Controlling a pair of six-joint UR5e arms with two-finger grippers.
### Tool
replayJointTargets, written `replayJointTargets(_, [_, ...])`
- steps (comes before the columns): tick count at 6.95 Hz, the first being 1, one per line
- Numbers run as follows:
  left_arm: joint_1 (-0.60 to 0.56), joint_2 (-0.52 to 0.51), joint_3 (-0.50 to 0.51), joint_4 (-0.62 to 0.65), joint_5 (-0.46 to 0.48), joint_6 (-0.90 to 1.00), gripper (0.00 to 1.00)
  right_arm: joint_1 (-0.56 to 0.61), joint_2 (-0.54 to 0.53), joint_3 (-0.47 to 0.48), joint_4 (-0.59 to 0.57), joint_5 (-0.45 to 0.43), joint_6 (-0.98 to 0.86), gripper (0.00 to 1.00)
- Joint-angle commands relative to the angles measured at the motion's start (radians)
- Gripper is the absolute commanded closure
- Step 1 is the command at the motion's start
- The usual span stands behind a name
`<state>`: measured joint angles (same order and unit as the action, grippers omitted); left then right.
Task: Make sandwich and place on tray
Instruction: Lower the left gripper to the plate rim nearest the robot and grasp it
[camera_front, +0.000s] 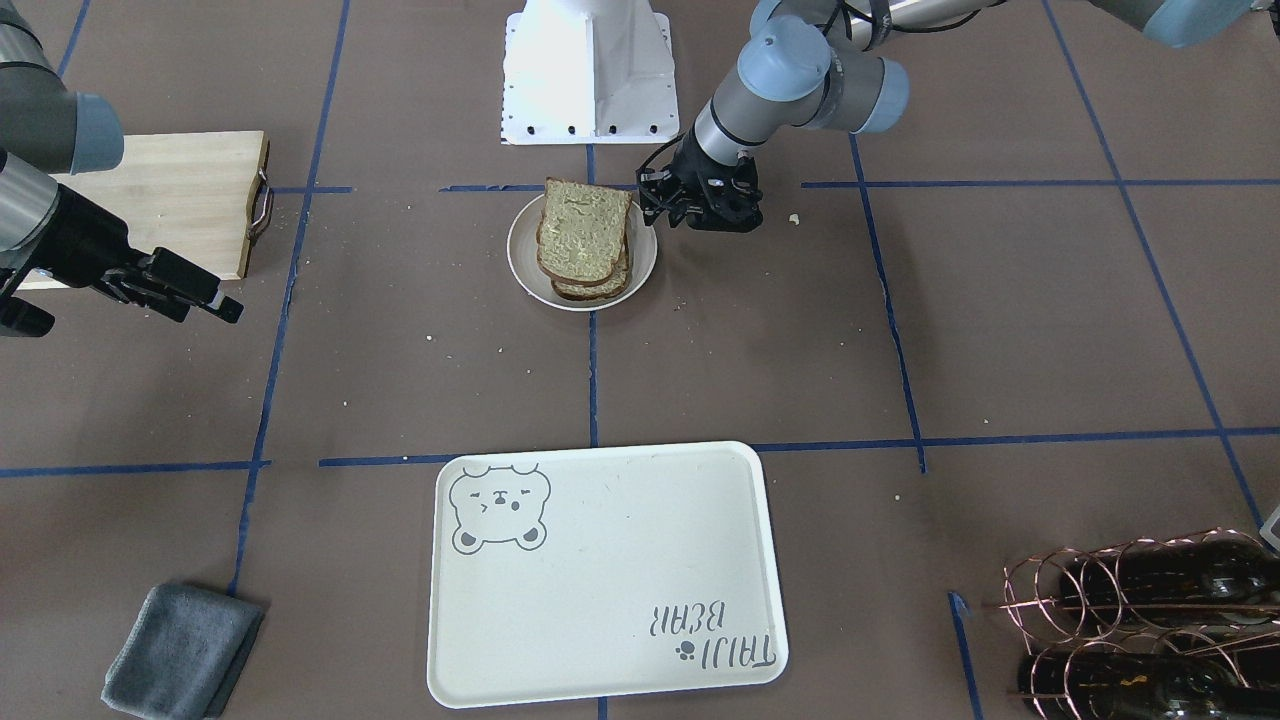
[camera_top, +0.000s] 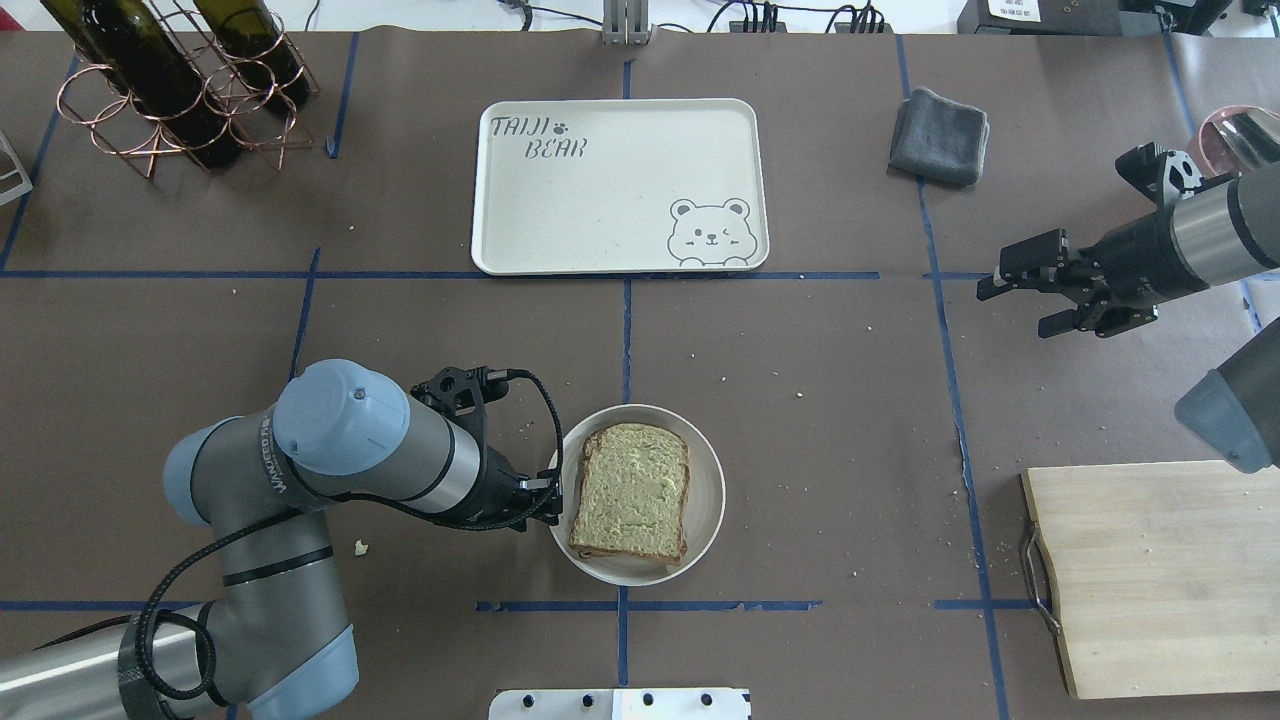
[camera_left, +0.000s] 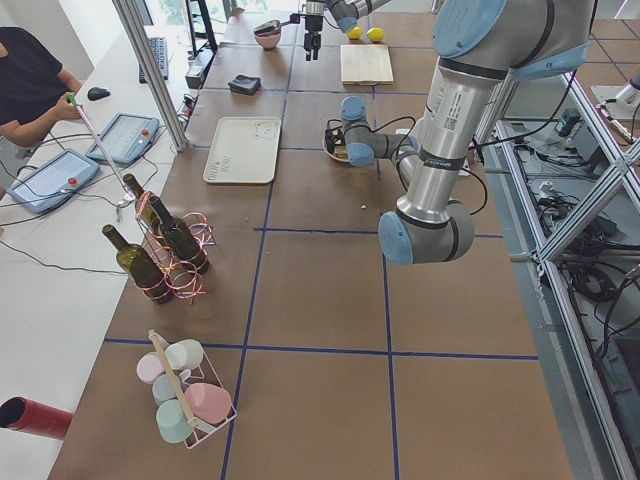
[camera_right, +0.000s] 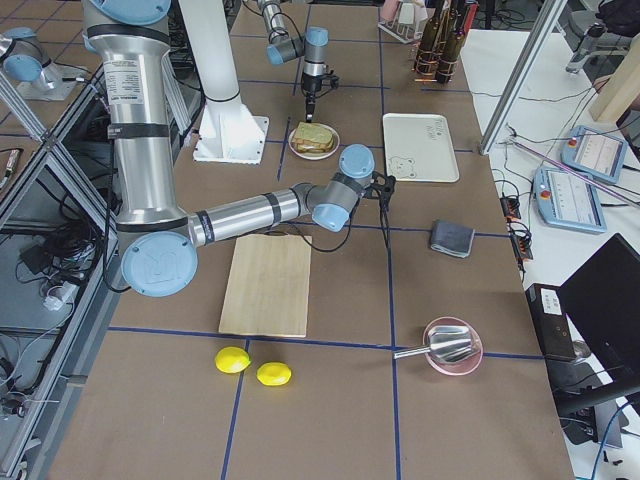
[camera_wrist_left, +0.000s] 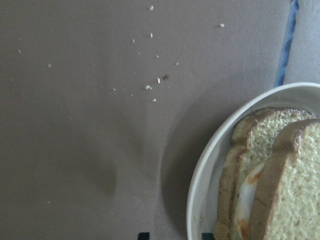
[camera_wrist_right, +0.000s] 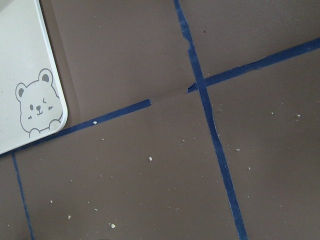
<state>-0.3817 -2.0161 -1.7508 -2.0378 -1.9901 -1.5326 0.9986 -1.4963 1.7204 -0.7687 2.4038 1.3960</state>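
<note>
Left gripper (camera_top: 550, 498) is closing, jaws partly open at the plate's (camera_top: 706, 455) rim on the robot's left. In the wrist view I see only the fingertips (camera_wrist_left: 144, 235), one outside the rim and one over the plate's inside. Right gripper (camera_top: 1015, 300) is released, holds nothing, and hangs well apart over the desk (camera_top: 850, 420).

The sandwich (camera_top: 632, 490) sits assembled on the plate, near the robot's base. The egg (camera_wrist_left: 245, 200) shows between the slices. The tray (camera_top: 600, 200) lies well apart on the far side and carries nothing.

Step in hand, as I judge it: grip the rim and carry the plate to the tray.
- Seat the rim deep between the jaws before clamping.
- Keep the inner finger clear of the bread.
- Lift level and move slowly, since the top slice sits offset and could slide.

Seen from overhead, the sandwich's long axis runs roughly away from the robot, tilted slightly. The tray's long axis runs across the desk.
</note>
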Motion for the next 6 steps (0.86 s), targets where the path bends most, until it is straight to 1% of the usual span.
replayJointTargets(1, [0.007, -0.019, 0.033, -0.002, 0.005, -0.001, 0.58, 0.000, -0.002, 0.001, 0.000, 0.000, 0.000, 0.00])
replayJointTargets(2, [0.007, -0.026, 0.033, -0.001, 0.005, -0.001, 0.58, 0.000, -0.007, 0.001, 0.003, 0.002, 0.000, 0.00])
replayJointTargets(4, [0.007, -0.029, 0.043, -0.004, 0.005, -0.001, 0.66, 0.000, -0.010, 0.002, 0.003, 0.000, 0.000, 0.00])
replayJointTargets(6, [0.007, -0.036, 0.065, -0.007, 0.005, 0.002, 0.70, 0.002, -0.012, 0.004, 0.003, 0.000, 0.000, 0.00])
